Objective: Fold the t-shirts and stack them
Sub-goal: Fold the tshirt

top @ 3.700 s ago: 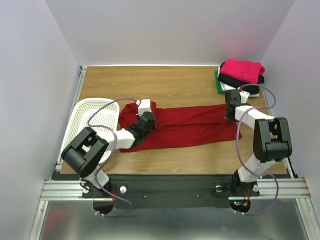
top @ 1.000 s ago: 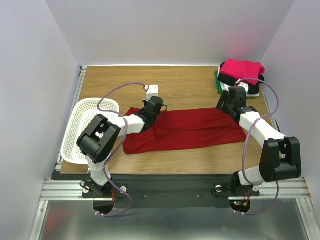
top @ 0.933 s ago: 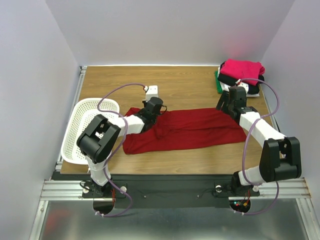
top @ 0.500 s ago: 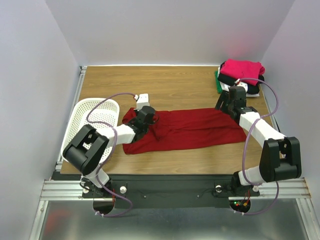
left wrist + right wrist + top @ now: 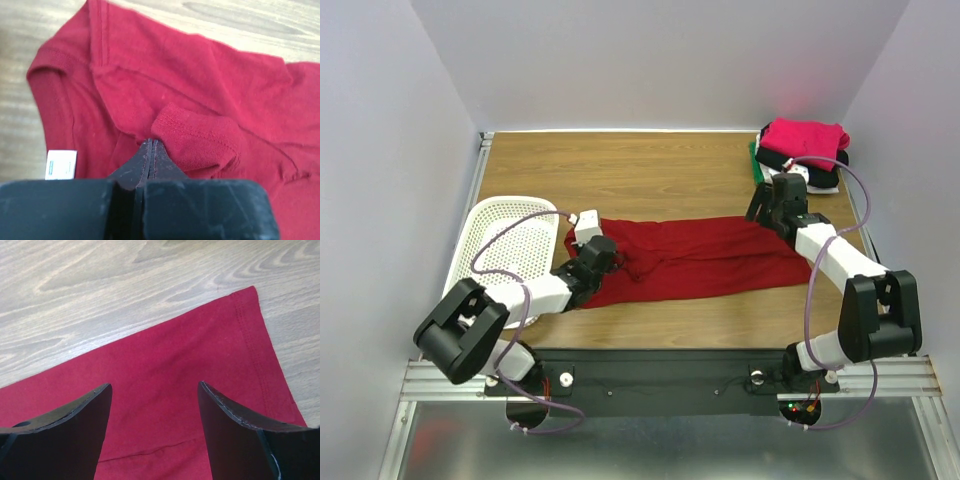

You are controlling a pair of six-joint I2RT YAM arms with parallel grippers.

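Note:
The dark red t-shirt lies spread lengthwise across the middle of the table. My left gripper is at its left end, shut with its tips pinching the cloth beside a bunched-up sleeve hem. My right gripper hangs over the shirt's far right corner, open, and red cloth lies flat between its fingers with nothing held. Folded t-shirts are stacked at the back right, a bright pink one on top of a black one, with a green edge showing underneath.
A white perforated basket stands at the left edge of the table, just beside my left arm. A white neck label shows on the shirt left of my left fingers. Bare wood lies behind the shirt.
My left gripper has moved from the shirt's far edge toward the near left, drawing the sleeve cloth with it. The right gripper has opened and risen over the right corner.

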